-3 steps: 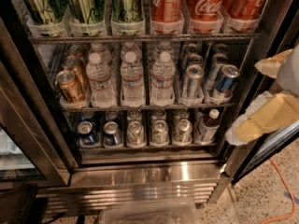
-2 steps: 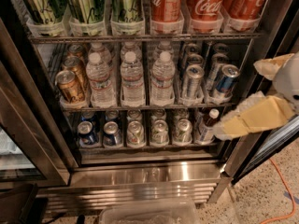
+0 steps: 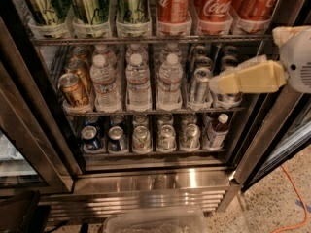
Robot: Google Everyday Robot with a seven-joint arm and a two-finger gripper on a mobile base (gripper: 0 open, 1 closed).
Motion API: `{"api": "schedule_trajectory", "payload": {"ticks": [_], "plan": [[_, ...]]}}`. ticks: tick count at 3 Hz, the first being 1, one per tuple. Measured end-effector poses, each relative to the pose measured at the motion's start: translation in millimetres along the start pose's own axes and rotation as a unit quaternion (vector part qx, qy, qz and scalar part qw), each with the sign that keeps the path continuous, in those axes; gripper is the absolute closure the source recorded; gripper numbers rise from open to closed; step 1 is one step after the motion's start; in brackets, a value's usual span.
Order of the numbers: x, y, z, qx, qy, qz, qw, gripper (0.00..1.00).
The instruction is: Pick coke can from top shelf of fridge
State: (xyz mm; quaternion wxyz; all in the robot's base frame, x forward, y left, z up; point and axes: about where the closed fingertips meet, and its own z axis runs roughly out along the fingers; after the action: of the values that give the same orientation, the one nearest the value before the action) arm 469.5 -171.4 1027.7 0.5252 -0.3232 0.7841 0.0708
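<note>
Overall: warm, yellowish, fairly dim; the fridge (image 3: 146, 181) is dark inside toward its back.
Source: light reaches the fridge from its front; front-row cans are lit, rows behind fade.
Glare: bright streaks on the fridge's steel foot; sheen on the coke can (image 3: 214, 6) and on the top shelf (image 3: 146, 40).
Shadows: deepest along the fridge's left frame and below its left corner.
Gripper (image 3: 218, 83): at the fridge's right edge, just under the top shelf; pale cream, the brightest patch, soft-edged.
Blur: the clear tub (image 3: 155, 222) below the fridge's foot is smeared.
Distortion: the fridge's uprights slant inward toward its foot.
</note>
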Motion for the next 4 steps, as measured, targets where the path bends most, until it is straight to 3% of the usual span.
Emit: {"api": "schedule_trajectory", "payload": {"ticks": [1, 2, 3, 4], "plan": [[-21, -20, 3, 0.009, -0.026, 0.005, 0.9996, 0.0], [-21, -20, 3, 0.009, -0.026, 0.005, 0.9996, 0.0], [-26, -19, 12, 0.021, -0.052, 0.008, 0.9984, 0.0], [-44, -21, 23, 0.047, -0.103, 0.003, 0.9935, 0.0]]}}
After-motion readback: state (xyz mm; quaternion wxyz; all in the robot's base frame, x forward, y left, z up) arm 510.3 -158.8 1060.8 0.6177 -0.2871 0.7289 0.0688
